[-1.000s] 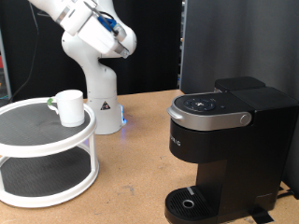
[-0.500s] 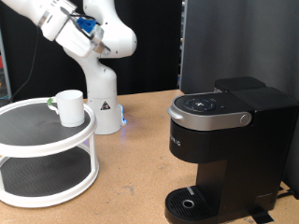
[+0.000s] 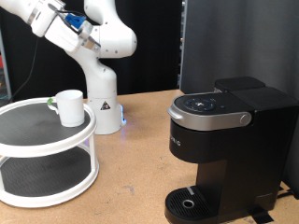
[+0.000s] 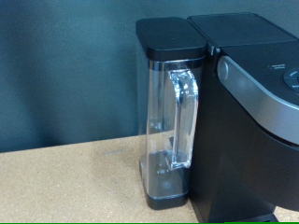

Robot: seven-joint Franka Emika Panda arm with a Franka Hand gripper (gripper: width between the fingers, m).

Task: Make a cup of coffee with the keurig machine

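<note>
**Arm raised, mug on stand**

My gripper is out of the wrist view but visible in the exterior view, holding nothing; the cup [image 3: 69, 105] stands on the white two-tier stand [image 3: 37, 154]; the keurig machine [image 3: 224, 149] sits well apart, lid down; its clear water tank [image 4: 173, 117] fills my wrist view.

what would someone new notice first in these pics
The black keurig machine fills the exterior view's right, lid down, nothing on its drip tray. At the left, the white cup stands on the top tier of a round white two-tier shelf. The robot arm reaches toward the upper left with its gripper in frame; the wrist view shows the clear water tank on the machine's side.
</note>
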